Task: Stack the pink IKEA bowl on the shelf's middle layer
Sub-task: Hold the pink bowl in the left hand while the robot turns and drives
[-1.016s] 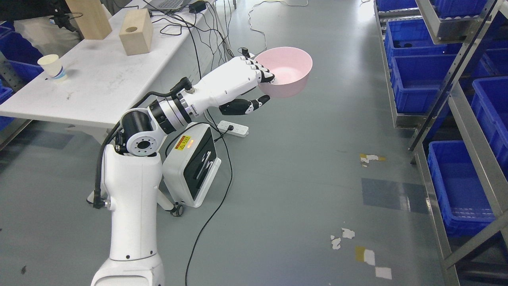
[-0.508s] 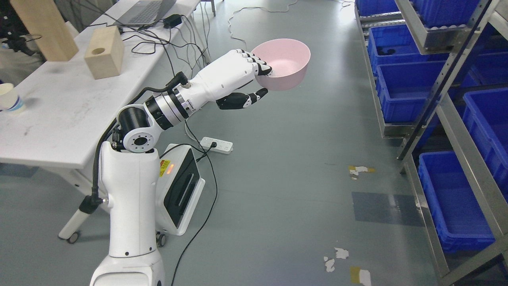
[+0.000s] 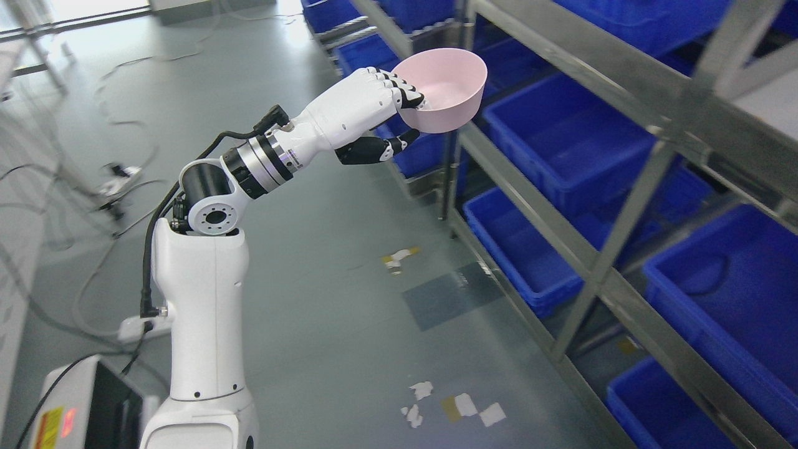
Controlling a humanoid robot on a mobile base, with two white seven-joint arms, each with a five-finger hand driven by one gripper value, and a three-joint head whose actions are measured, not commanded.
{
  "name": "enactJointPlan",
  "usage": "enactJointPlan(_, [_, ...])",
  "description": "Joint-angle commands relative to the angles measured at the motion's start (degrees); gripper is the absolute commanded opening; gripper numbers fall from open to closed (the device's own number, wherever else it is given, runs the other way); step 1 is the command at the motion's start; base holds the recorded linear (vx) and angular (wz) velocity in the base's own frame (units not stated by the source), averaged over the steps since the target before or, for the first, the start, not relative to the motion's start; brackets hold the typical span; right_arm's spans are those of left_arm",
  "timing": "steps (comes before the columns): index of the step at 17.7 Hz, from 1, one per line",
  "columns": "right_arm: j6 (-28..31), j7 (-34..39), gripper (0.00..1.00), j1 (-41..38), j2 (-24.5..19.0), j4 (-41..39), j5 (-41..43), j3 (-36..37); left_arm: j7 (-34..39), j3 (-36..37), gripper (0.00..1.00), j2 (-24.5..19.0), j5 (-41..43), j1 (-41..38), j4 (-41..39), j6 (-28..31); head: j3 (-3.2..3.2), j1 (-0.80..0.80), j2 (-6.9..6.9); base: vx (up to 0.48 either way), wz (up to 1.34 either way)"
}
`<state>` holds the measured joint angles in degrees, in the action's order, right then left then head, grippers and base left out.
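Head view: left hand (image 3: 399, 109) clamped on the pink bowl (image 3: 446, 87), fingers hooked over the near rim, thumb underneath. Held upright and high, right beside the metal shelf (image 3: 530, 187) with blue bins (image 3: 561, 140), probably to clear the rail. Not shelved yet.

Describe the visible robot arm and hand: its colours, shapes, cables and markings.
The left arm has smooth white shells, with a black-and-white round elbow joint and a silver-and-black ringed wrist. A black cable loops outside it from the forearm's lower part to the wrist. The left hand is white; its fingers have black segments.
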<state>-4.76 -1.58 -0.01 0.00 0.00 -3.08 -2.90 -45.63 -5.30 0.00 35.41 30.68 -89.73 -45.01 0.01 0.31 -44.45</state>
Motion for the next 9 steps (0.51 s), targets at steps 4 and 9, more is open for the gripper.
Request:
enactJointPlan(4, [0.01,0.08,1.00,-1.31,1.00,-1.00,0.00,0.00,-0.16,8.21,0.03,-1.00,-6.14,9.27,0.25,0.01,0.00,0.00,0.00,0.061,-1.61])
enactJointPlan(9, [0.01,0.08,1.00,-1.31,1.00,-1.00,0.00,0.00,-1.04,2.50,0.02,-1.00,-5.00,14.40,2.62,0.01,0.00,0.00,0.00,0.037,-1.42])
